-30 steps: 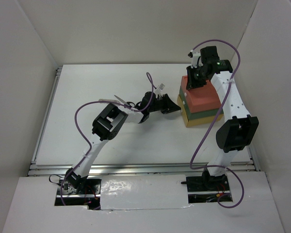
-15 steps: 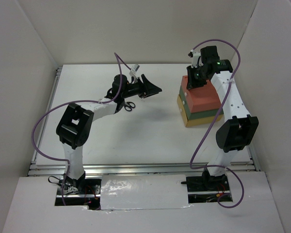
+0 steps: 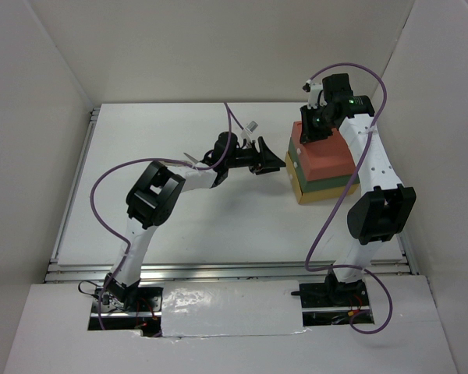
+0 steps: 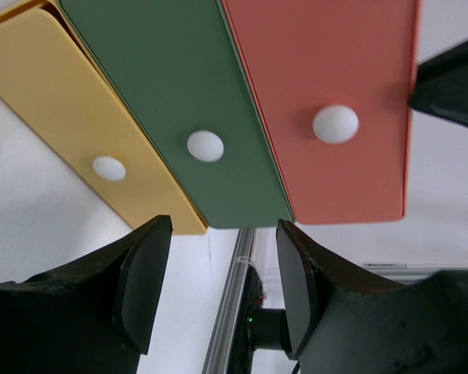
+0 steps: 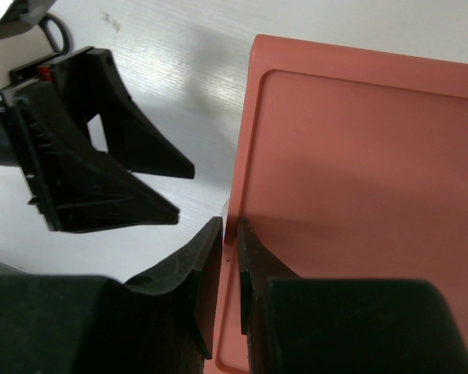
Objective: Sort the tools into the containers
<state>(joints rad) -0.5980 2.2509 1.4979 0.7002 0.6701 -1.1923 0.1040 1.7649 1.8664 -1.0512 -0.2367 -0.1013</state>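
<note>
Left gripper (image 4: 222, 234): jaws apart, empty, facing the containers (image 4: 179, 70) (red, green, yellow fronts); green knob (image 4: 205, 146) just ahead; centre on one knob before closing, then pull straight. Right gripper (image 5: 228, 234): closed, tips on the red top's edge; scissors (image 5: 56, 29) behind the left jaws.

three shallow rectangular plastic drawer-boxes make one stack: one red-orange box (image 4: 327, 70), one dark green box (image 4: 164, 70), one yellow box (image 4: 47, 93). three round white knobs show, one per front (image 4: 335, 124) (image 4: 205, 146) (image 4: 109, 168). two white-and-black robot arms: left arm (image 3: 152, 199), right arm (image 3: 374, 171). two black two-finger grippers: left gripper (image 4: 222, 257), right gripper (image 5: 228, 234). two purple cables (image 3: 94, 195) (image 3: 327, 220). one pair of small scissors (image 5: 56, 33), seen by one black handle loop.
</note>
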